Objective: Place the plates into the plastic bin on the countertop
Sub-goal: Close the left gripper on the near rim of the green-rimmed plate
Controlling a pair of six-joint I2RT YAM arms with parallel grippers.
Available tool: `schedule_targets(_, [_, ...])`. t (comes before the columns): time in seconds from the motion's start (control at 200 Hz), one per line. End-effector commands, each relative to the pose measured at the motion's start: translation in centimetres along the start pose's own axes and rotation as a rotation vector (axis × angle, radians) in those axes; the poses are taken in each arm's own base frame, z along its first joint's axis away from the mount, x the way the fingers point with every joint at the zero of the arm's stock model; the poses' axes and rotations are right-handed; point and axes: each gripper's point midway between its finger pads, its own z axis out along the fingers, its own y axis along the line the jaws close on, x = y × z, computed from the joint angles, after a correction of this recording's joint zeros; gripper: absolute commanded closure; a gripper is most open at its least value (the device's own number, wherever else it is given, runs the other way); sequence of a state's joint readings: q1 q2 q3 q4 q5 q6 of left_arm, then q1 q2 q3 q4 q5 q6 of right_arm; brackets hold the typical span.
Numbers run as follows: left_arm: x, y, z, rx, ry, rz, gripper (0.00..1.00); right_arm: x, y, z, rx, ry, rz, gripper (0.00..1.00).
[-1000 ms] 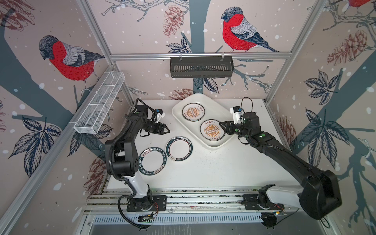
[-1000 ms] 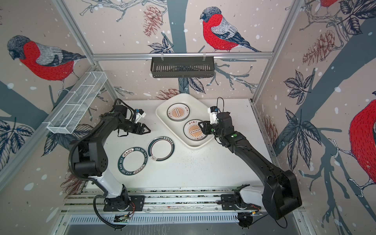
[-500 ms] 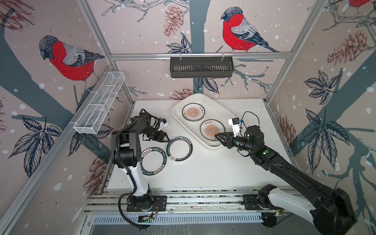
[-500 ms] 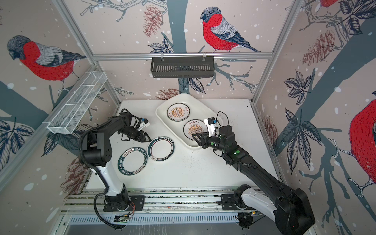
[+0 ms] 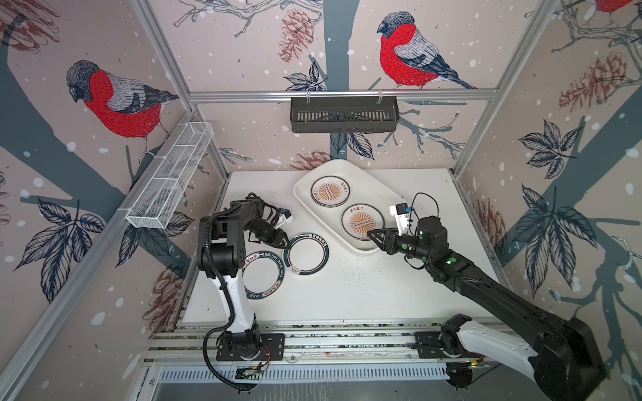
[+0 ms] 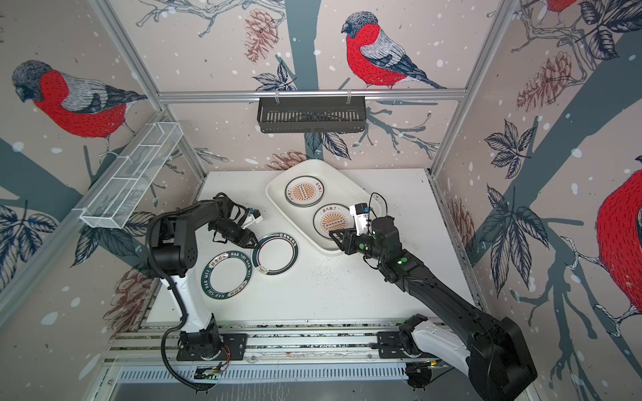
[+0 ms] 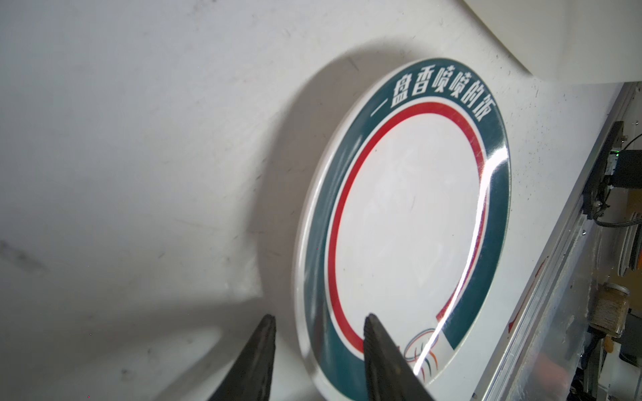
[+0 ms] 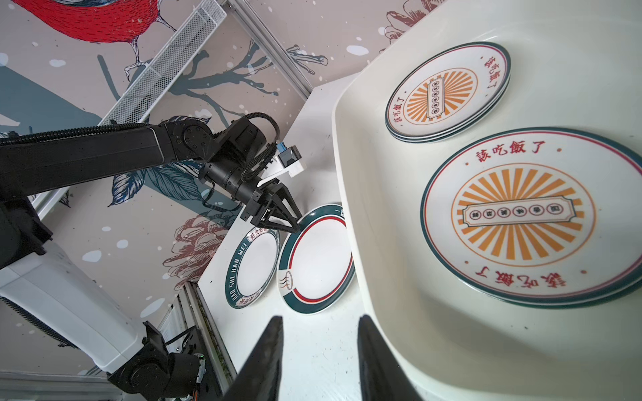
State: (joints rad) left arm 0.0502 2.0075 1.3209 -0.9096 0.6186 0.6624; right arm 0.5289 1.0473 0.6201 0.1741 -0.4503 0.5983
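Observation:
The plastic bin (image 5: 334, 163) lies at an angle at the back of the countertop (image 5: 364, 288). Two stacks of orange sunburst plates (image 5: 328, 191) (image 5: 362, 222) sit inside it. Two teal-rimmed plates lie on the countertop: one with a red inner ring (image 5: 305, 255), one lettered (image 5: 264, 277). My left gripper (image 5: 286, 243) is at the red-ringed plate's (image 7: 410, 222) rim. Its jaws (image 7: 318, 317) are open, one finger outside the rim, one over the plate. My right gripper (image 5: 370, 232) hovers open and empty (image 8: 321, 333) beside the bin's (image 8: 399, 312) near corner.
A black slotted basket (image 5: 344, 114) hangs on the back wall and a white wire mesh basket (image 5: 170, 180) on the left wall. Aluminium framing (image 5: 330, 338) and both arm bases run along the front edge.
My left gripper came toward the front and down onto the red-ringed plate's rim, and its jaws narrowed. My right gripper drew back from over the bin's near stack to the bin's near corner.

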Motion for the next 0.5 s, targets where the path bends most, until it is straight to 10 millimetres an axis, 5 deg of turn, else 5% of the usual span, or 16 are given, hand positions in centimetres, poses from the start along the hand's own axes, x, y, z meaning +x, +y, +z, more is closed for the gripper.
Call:
schedule_targets(0.0, [0.6, -0.8, 0.2, 0.039, 0.022, 0.015, 0.59, -0.7, 0.2, 0.1, -0.007, -0.030, -0.007, 0.63])
schedule_targets(0.495, [0.6, -0.9, 1.3, 0.035, 0.037, 0.014, 0.67, -0.8, -0.5, 0.3, 0.025, -0.041, 0.014, 0.65])
